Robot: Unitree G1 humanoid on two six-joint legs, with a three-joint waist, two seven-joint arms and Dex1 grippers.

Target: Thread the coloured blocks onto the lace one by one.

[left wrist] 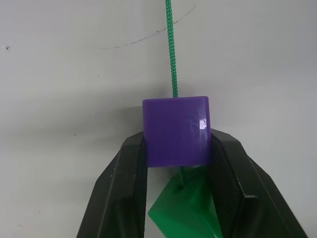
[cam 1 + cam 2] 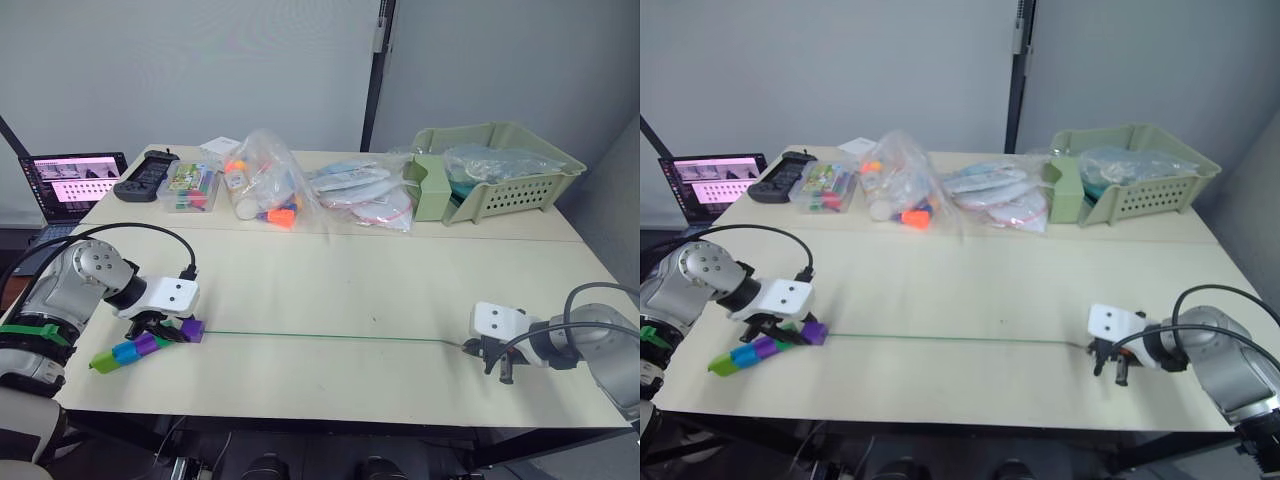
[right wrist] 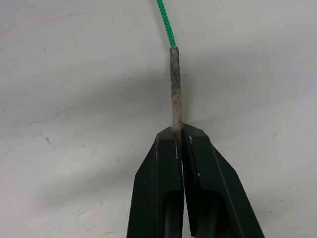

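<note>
Left gripper [image 2: 168,328]: lower left of the left eye view, fingers clamped on either side of a purple block [image 1: 176,130].
Block row: lime green block [image 2: 102,361], blue block [image 2: 124,352], a second purple block [image 2: 146,344] and a dark green block [image 1: 187,209] run toward the lower left corner from the held cube; all five appear to sit on the cord.
Lace [image 2: 330,336]: a thin green line pulled straight across the lower middle of the cream table [image 2: 330,280], leaving the held purple block and running right.
Right gripper [image 2: 497,357]: lower right, fingers pinched together on the greyish stiff tip [image 3: 175,89] of the lace.
Step in hand: judged to be seating the last cube down the cord toward the others.
Doing it well: keep the cord taut between both grippers, slide the purple block along the line rather than lifting it, and hold the tip pinch firm so it cannot slip out.
Far edge: clear bags [image 2: 268,185] of toys, a pale green basket [image 2: 500,170] at upper right, a laptop [image 2: 72,185] at far left.
</note>
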